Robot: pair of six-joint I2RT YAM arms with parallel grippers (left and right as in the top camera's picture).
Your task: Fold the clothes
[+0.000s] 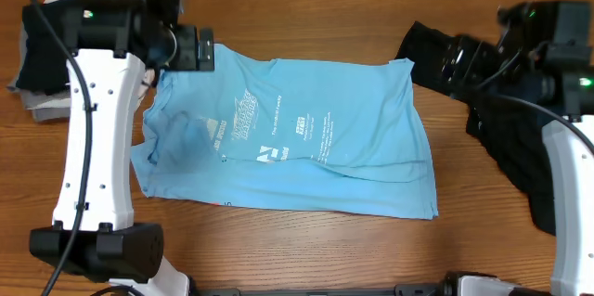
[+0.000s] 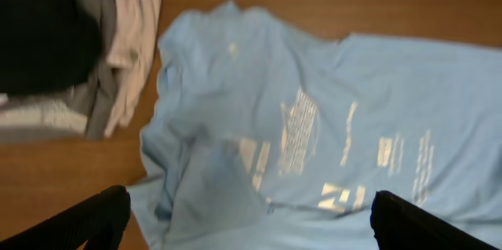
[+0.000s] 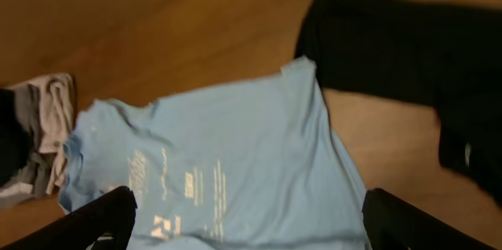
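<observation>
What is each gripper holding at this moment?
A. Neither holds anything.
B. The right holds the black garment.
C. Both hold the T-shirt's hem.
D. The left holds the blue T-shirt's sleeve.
A: in the wrist views the left gripper and right gripper stand open with nothing between their fingers, above the light blue T-shirt lying on the table.

light blue T-shirt [image 1: 306,138], white printed text, probably too blurred to read
</observation>
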